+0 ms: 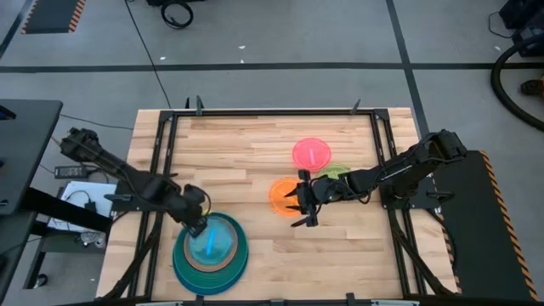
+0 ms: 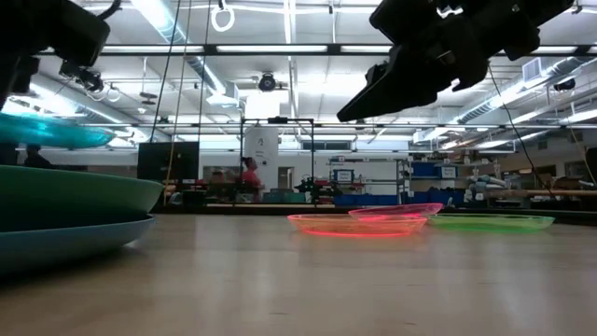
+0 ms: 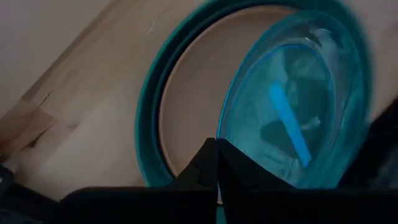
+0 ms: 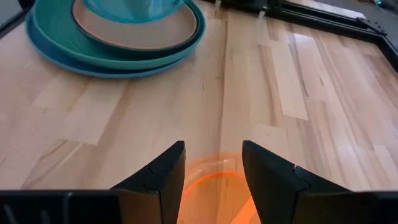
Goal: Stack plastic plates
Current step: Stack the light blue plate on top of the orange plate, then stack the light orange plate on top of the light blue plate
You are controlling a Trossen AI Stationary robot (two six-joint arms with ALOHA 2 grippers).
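Nearest the low camera, the stack is sitting at the counter's near-left corner: large blue plate at the bottom, large teal plate on it, then a dark teal medium plate and the brown plate nested inside. Biggest at the bottom is keeping the pile stable and leaving a dished seat for the smaller ones.

The left claw is holding the cyan small plate pinched by its rim, fingers closed on the edge. The plate is hanging tilted over the brown plate; in the low view its edge shows clear above the stack, so it is not seated. Judgement: a rim pinch is the only purchase on so thin a dish, and the tilt follows from it. The release is probably going to come at once, with the plate still tilted.

Mid-counter, the right claw is hovering with fingers parted, moderately wide, well above the orange plate; the right wrist view shows orange rim between the 2 fingers. Judgement: it is lining up for the same rim pinch.

Farther back, the green plate is lying just beside the orange, with the pink plate beyond it and appearing to overlap its edge. All 3 are waiting flat on the counter.
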